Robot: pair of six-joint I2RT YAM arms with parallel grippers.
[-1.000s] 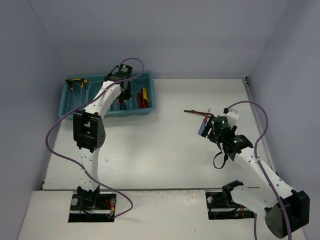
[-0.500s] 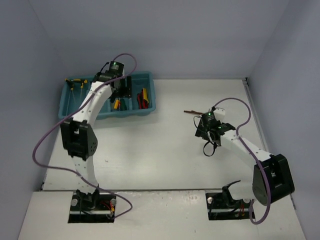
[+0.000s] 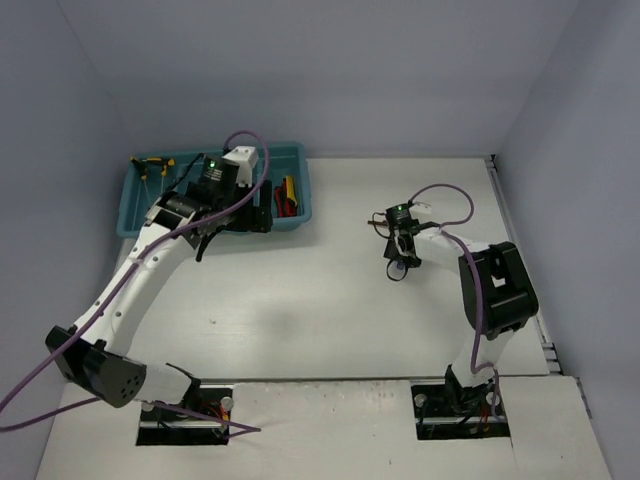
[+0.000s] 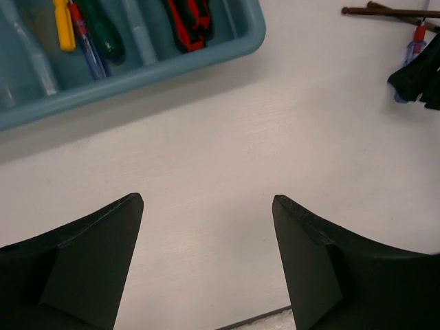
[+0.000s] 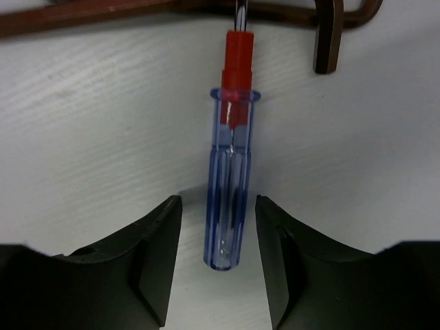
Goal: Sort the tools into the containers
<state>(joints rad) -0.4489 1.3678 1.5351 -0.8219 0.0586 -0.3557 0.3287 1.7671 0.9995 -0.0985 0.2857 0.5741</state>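
Note:
A clear blue-handled screwdriver [image 5: 230, 185] with a red collar lies on the white table. My right gripper [image 5: 218, 199] straddles its handle, open, with a gap on each side. Dark brown hex keys [image 5: 328, 34] lie across its shaft. In the top view the right gripper [image 3: 400, 262] points down at mid-right. The teal tray [image 4: 137, 77] holds red pliers [image 4: 189, 20], a yellow screwdriver [image 4: 64, 27], a green one [image 4: 103, 34] and a blue one [image 4: 88, 51]. My left gripper [image 4: 207, 203] hangs open and empty over bare table in front of the tray.
The tray [image 3: 305, 190] stands at the back left, with yellow-handled tools [image 3: 152, 163] in its far-left compartment. Grey walls close in the table on three sides. A purple cable loops over each arm.
My left gripper has let go inside the tray, opened, and drawn back to the table in front of it. My right gripper has moved left onto the blue screwdriver, and its jaws have narrowed.

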